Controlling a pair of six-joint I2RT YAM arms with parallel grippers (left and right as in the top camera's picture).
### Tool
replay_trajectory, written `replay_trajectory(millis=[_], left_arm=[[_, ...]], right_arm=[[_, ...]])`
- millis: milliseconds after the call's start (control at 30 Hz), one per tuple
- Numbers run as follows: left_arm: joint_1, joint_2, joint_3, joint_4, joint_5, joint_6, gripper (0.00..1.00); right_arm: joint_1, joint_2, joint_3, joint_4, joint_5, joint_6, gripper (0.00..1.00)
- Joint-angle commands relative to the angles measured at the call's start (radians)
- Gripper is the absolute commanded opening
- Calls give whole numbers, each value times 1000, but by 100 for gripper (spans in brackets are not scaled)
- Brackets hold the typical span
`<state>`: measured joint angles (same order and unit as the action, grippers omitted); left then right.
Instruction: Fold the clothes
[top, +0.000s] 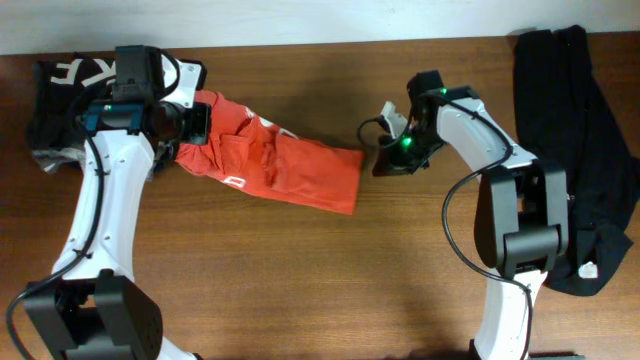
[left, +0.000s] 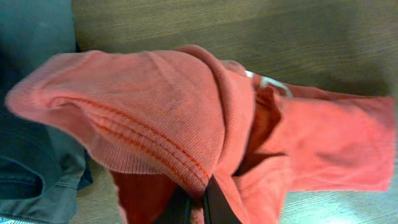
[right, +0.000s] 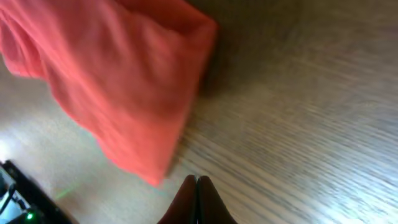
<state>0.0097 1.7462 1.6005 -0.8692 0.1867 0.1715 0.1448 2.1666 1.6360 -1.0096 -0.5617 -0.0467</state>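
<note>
Overhead, I see the orange-red T-shirt (top: 280, 165) bunched on the bench (top: 300, 290) between both arms, with the black garment (top: 575, 150) at far right. Left wrist: the left jaws are clamped on the T-shirt's fabric. Right wrist: the right jaws are together and empty, just beside its edge.

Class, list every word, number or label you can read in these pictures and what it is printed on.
Dark garment at the far left: large white letters, perhaps "KE", partly hidden; not surely readable.
Orange-red T-shirt: white print bits, too small and creased to read.
Long black garment: a white tag, too small to read.
</note>
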Motion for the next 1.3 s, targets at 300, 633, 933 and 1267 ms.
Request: replay_trajectory(millis=[300,633,933,1267], left_arm=[[-107,-23,18,1,-36,2,0],[-153,-23,18,31,-53,2,0],[-242,-24,18,69,-53,19,1],[-329,-23,18,90,-57,55,0]], right_arm=[[18,-15,-44,128,-243,51,4],[119,6,-72,310,-155,256,4],[121,80,-76,315,-164,335,4],[90,67,-47,319,-270,312,4]])
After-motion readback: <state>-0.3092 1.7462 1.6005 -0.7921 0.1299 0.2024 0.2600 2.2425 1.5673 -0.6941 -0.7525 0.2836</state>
